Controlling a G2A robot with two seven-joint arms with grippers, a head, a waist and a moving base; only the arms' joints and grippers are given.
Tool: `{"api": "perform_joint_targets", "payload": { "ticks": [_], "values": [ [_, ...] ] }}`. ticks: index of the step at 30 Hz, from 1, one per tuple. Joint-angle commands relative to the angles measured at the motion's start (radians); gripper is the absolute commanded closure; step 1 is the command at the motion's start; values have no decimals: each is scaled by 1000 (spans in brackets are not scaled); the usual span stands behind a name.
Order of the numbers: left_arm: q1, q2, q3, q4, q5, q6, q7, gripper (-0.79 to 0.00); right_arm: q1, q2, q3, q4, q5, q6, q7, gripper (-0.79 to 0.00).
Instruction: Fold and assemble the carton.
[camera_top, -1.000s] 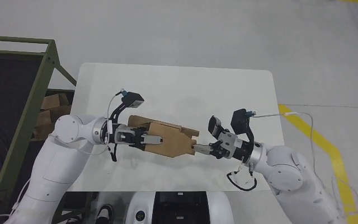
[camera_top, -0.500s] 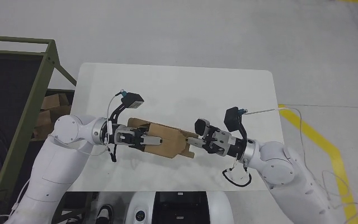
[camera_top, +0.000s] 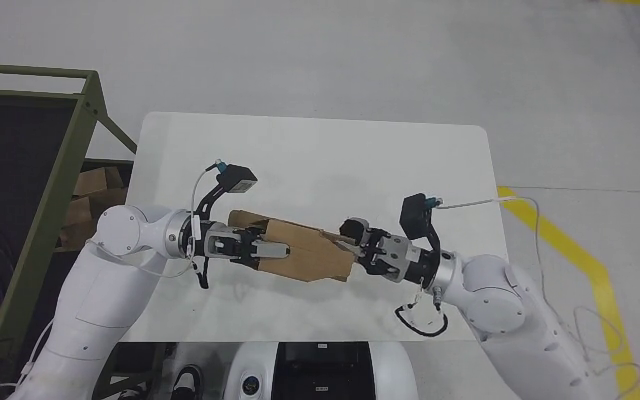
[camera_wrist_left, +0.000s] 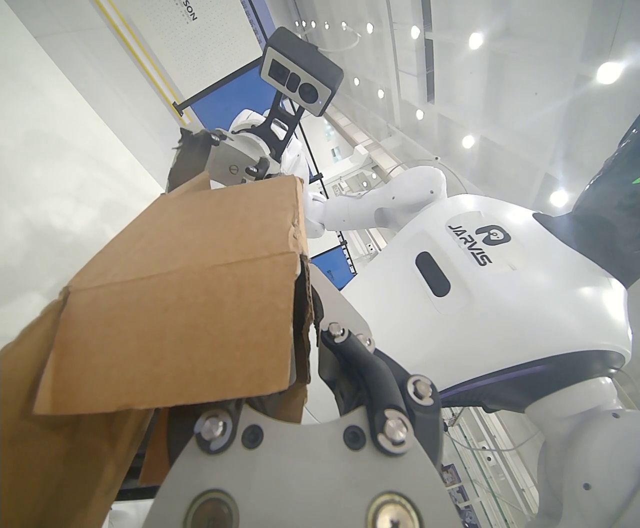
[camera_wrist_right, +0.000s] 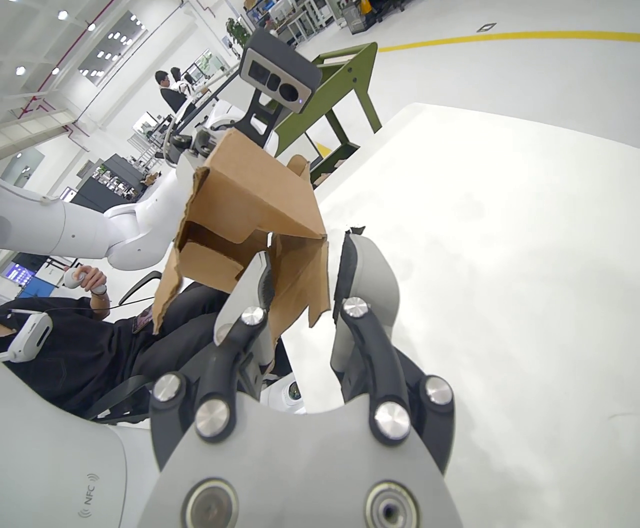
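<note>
A brown carton (camera_top: 295, 255), partly opened, hangs well above the white table (camera_top: 330, 160) near its front edge, held lengthwise between both arms. My left gripper (camera_top: 255, 248) is shut on the carton's left end; in the left wrist view a carton (camera_wrist_left: 190, 300) wall sits pinched in that gripper (camera_wrist_left: 300, 320) and hides one finger. My right gripper (camera_top: 350, 245) is at the carton's right end. In the right wrist view that gripper (camera_wrist_right: 305, 275) stands open, and an end flap of the carton (camera_wrist_right: 250, 200) lies between its fingers.
A green metal rack (camera_top: 60, 80) stands off the table's left side, with flat cardboard pieces (camera_top: 90, 190) stacked beside it. A yellow floor line (camera_top: 560, 240) runs to the right of the table. The table's back half is bare.
My right gripper has moved left along the table's front, from just off the carton's right end to around its end flap. The left arm and carton have stayed still.
</note>
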Motion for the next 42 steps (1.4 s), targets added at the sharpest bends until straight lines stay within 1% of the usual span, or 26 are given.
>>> {"api": "perform_joint_targets", "payload": {
  "ticks": [1,7,10,13,14,17,23,29,33,37,42],
  "values": [
    [0,0,0,1,2,0,1,0,-21,2,21,-15,-8,-5,-32,-283],
    [0,0,0,7,-1,-2,2,0,-94,9,91,-61,-27,-17,-112,-299],
    [-1,0,0,11,-3,-2,3,0,-134,11,115,-79,-13,-94,-168,-329],
    [-2,-1,1,12,-3,-3,2,0,-150,13,114,-86,-16,-140,-153,-354],
    [-2,-1,1,12,-3,-3,2,0,-152,14,110,-90,-25,-137,-136,-372],
    [-3,-1,2,14,-6,-4,0,0,-144,14,90,-107,-44,-101,-82,-382],
    [-3,-1,2,15,-6,-7,-2,0,-129,12,72,-117,-65,-36,-55,-391],
    [-2,-1,2,15,-10,-11,-3,0,-109,9,50,-81,-45,-33,-38,-391],
    [-3,-1,1,16,-7,-11,-5,0,-98,7,45,-66,-46,-40,-53,-388],
    [-2,-1,1,16,-7,-9,-3,0,-115,8,61,-84,-77,-32,-80,-382],
    [-6,-2,6,15,-6,-7,-3,0,-146,10,81,-137,-162,47,-84,-388]
  ]
}}
